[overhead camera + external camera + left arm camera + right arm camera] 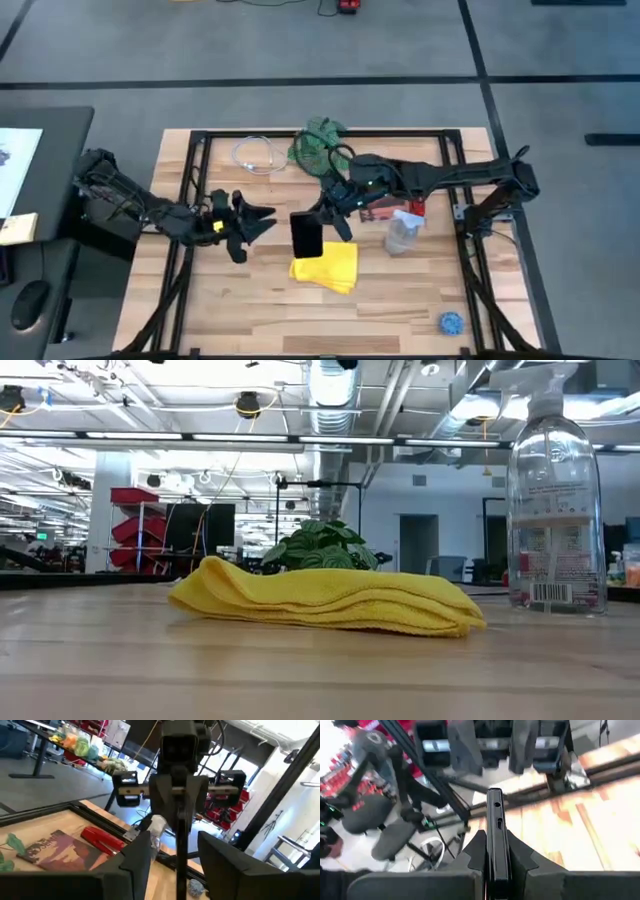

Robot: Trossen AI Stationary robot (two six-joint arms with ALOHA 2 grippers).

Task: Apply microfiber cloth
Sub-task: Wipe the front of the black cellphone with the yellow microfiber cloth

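The wooden table [240,300] bears yellow cloth [330,268], bottle [402,236], blue ball [452,323].

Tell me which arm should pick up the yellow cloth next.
Left. The left gripper is open and empty beside the microfiber cloth, while the right gripper is shut on the black phone.

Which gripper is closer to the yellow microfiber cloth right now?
Right. The right gripper, shut on the black phone, sits just beyond the folded bright yellow microfiber cloth. The left gripper hangs open farther off to the cloth's left.
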